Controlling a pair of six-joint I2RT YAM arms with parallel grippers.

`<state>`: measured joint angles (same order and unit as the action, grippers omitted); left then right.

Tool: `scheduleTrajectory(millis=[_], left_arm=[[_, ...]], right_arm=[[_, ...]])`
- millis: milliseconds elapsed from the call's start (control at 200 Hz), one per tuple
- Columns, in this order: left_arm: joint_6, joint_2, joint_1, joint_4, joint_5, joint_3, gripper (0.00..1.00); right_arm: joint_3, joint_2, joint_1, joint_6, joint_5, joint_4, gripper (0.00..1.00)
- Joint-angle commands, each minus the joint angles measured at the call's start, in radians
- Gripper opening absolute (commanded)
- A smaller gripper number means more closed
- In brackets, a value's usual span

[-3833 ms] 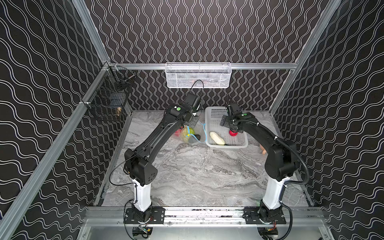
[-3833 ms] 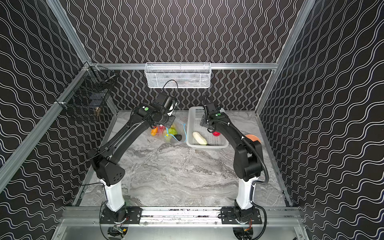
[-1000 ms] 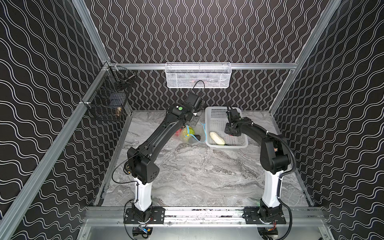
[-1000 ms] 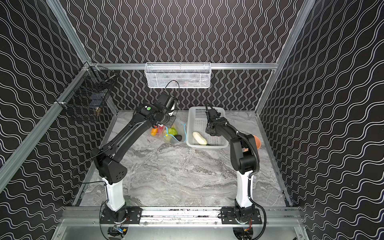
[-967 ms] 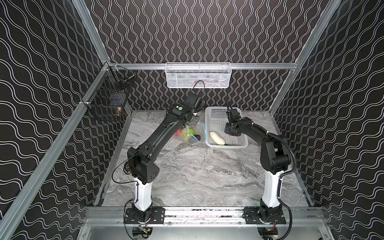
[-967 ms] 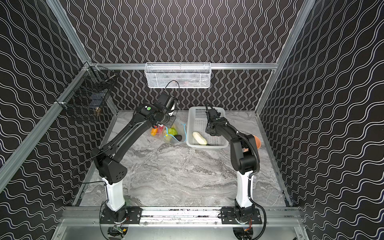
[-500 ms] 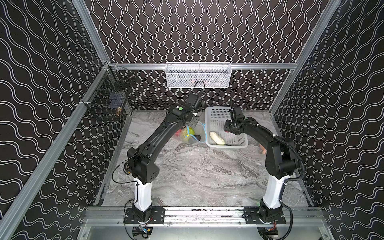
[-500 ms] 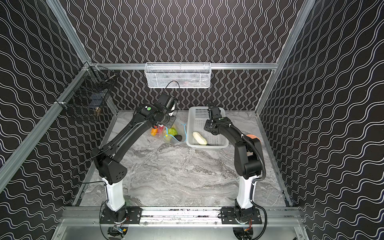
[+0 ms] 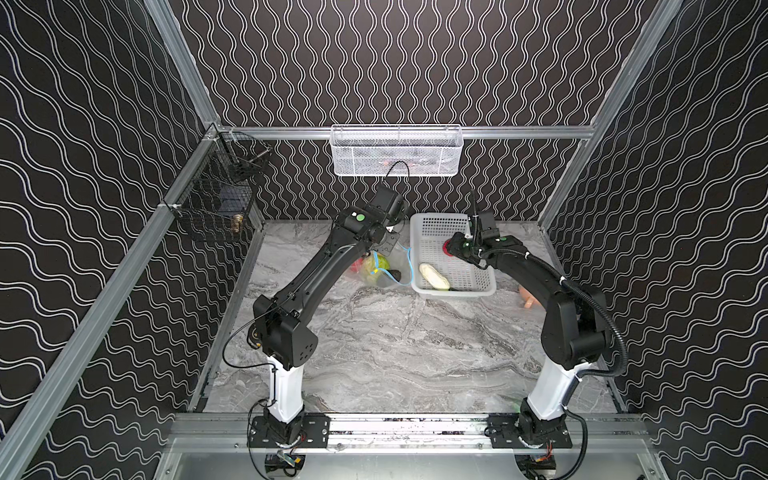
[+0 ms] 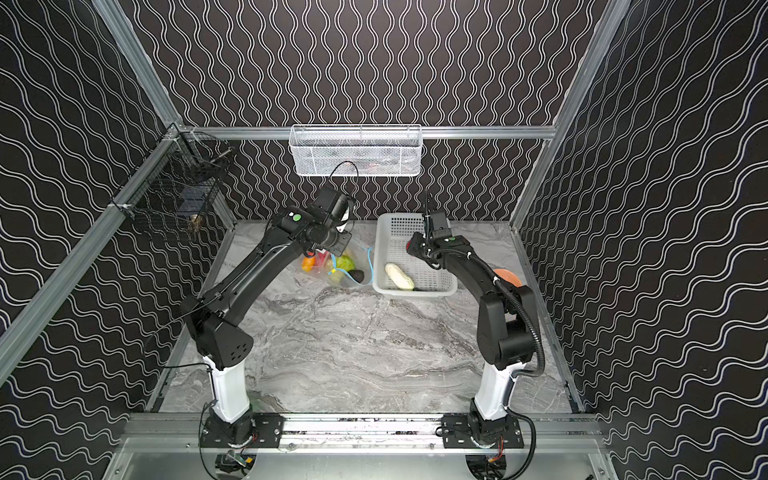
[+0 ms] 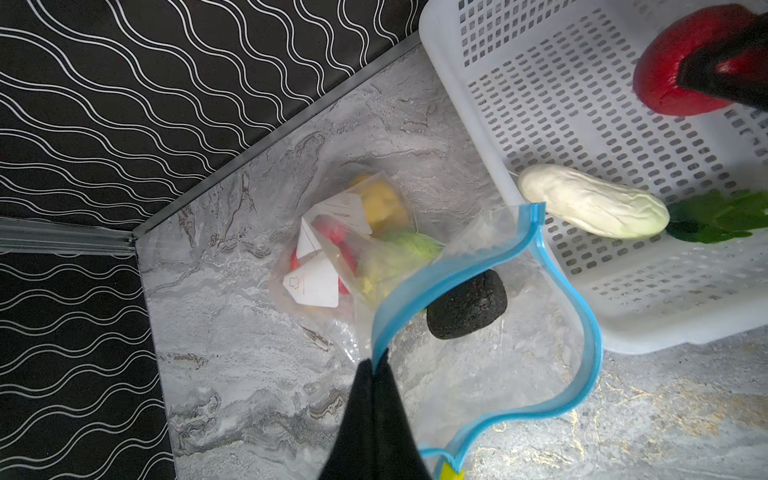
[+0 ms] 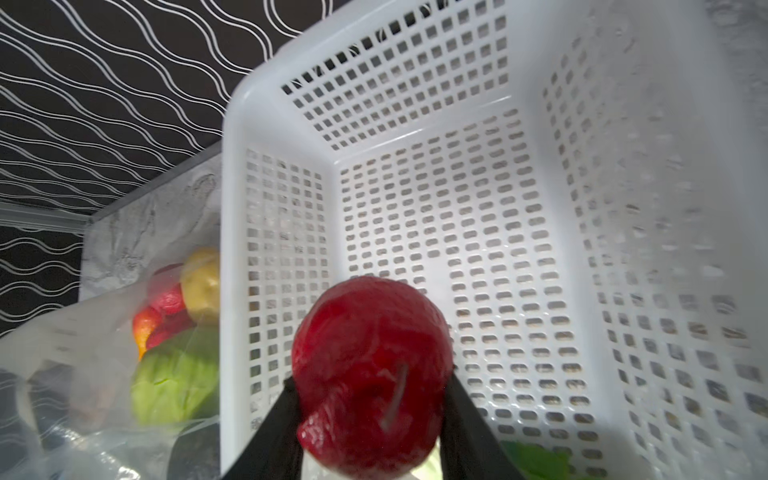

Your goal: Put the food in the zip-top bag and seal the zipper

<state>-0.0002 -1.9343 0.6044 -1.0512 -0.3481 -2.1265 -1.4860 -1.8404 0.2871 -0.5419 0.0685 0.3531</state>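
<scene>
The clear zip-top bag (image 11: 478,374) lies on the marble floor left of the white basket, its mouth held up. My left gripper (image 11: 376,365) is shut on the blue zipper (image 11: 419,286) strip; the yellow slider (image 11: 449,471) sits beside it. Inside the bag are a dark oval (image 11: 467,303), green cabbage (image 12: 174,374), a yellow potato (image 12: 201,282) and red pieces. My right gripper (image 12: 370,378) is shut on a red food piece (image 12: 370,353) above the basket, also seen in both top views (image 9: 449,248) (image 10: 411,248). A white long vegetable (image 11: 594,201) lies in the basket.
The white perforated basket (image 9: 453,293) (image 12: 228,208) stands close against the bag's right side. Green leaves (image 11: 715,216) lie in it. An orange bowl (image 10: 505,275) sits behind the right arm. A wire basket (image 9: 395,149) hangs on the back wall, a black one (image 9: 216,203) on the left.
The right arm's elbow has swung out to the right and its gripper has lifted the red piece off the basket floor. The left arm holds still.
</scene>
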Motion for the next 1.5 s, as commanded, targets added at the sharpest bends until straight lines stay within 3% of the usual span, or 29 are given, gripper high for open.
scheduleTrajectory(millis=[0,1006,1491], left_arm=[[0.0,0.011,0.002,0.005,-0.006,0.001,0.0],[0.001,0.005,0.005,0.006,-0.005,0.001,0.0],[0.002,0.002,0.011,0.005,-0.013,-0.001,0.0]], right_arm=[[0.021,0.028,0.001,-0.02,0.053,-0.072,0.21],[0.25,0.23,0.003,-0.058,0.263,-0.352,0.21],[0.342,0.294,0.067,-0.066,0.343,-0.499,0.22]])
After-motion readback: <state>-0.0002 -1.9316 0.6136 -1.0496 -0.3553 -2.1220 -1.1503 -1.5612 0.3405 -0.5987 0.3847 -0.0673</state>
